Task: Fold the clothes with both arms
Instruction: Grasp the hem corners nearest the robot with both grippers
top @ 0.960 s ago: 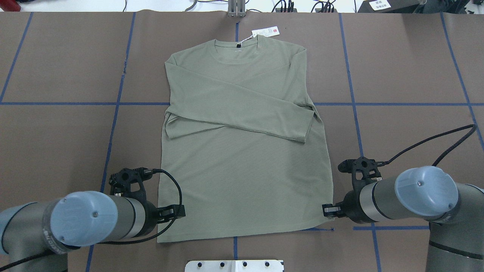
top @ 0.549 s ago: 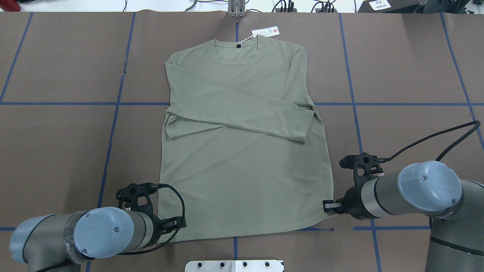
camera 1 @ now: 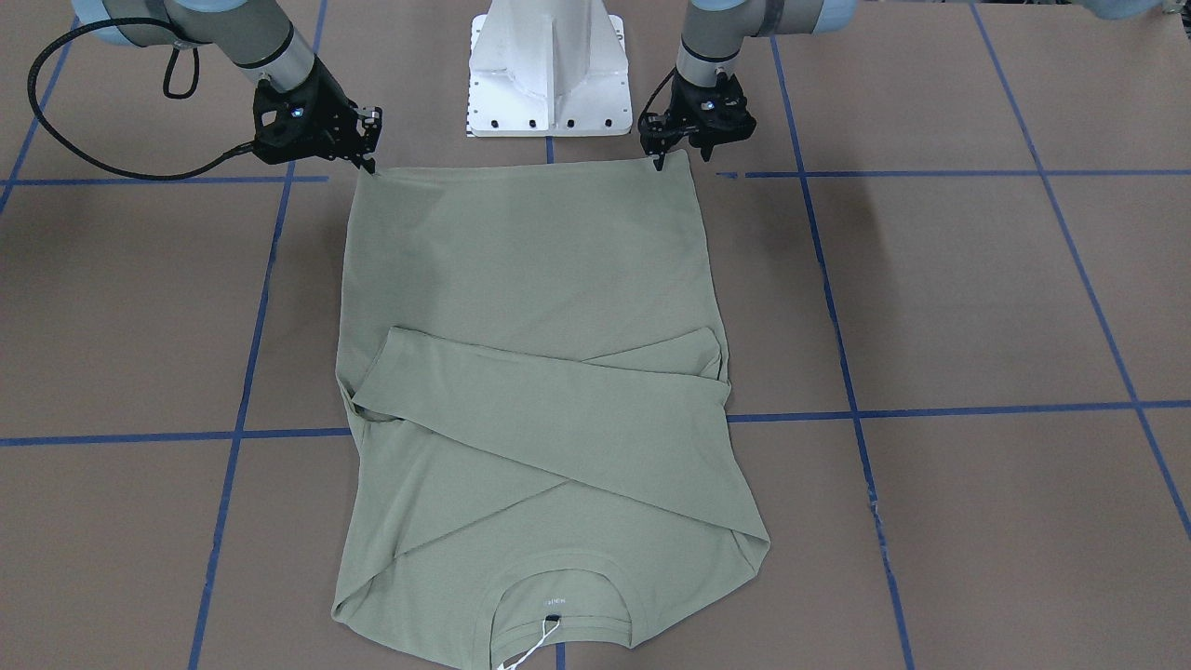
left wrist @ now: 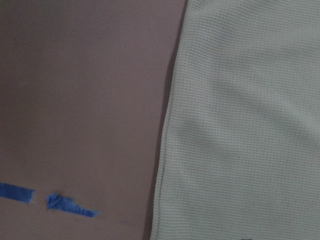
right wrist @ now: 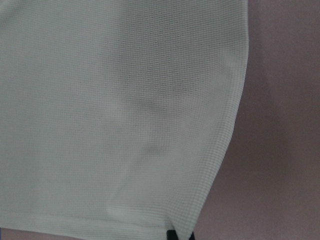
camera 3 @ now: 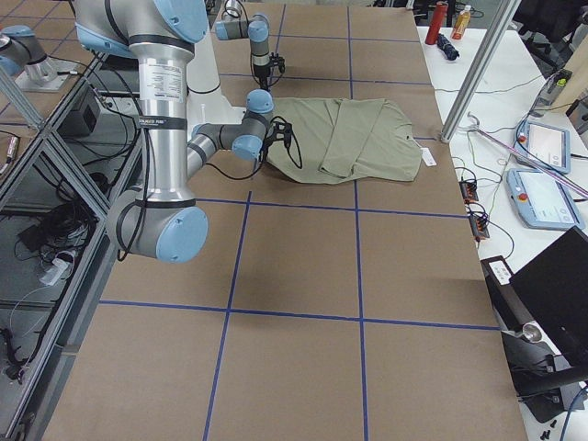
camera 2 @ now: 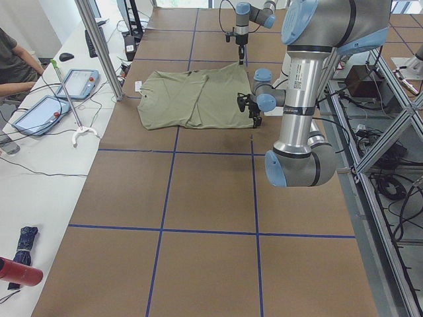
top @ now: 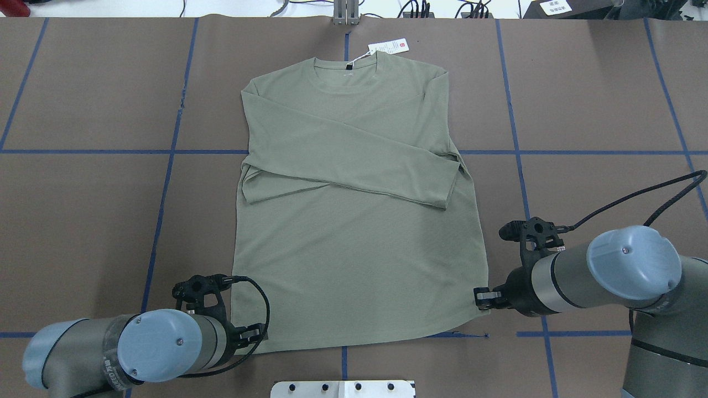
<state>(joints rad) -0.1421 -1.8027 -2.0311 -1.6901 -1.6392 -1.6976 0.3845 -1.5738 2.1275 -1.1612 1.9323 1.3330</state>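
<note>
The sage-green shirt (top: 354, 249) lies flat on the brown table, collar at the far edge, both sleeves folded across the chest. Its white hang tag (top: 388, 46) lies beyond the collar. My left gripper (top: 255, 331) is low at the hem's left corner, its jaws apart; in the front view it (camera 1: 662, 154) touches that corner. My right gripper (top: 480, 297) sits at the hem's right corner, jaws closed on it; the front view shows it (camera 1: 368, 156) at the cloth edge. The right wrist view shows the hem corner (right wrist: 200, 210) with a black fingertip (right wrist: 172, 235) on it.
The white pedestal base (camera 1: 547, 74) stands just behind the hem, between the arms. A metal post (top: 345, 14) stands at the far edge. Blue tape lines (top: 166, 166) grid the table. Tablets (camera 2: 39, 112) and an operator are on the side table.
My left gripper has moved back along the shirt's left edge to the hem corner. My right gripper has shifted slightly forward at the right corner. That corner of the shirt has moved slightly with it; the rest has not moved.
</note>
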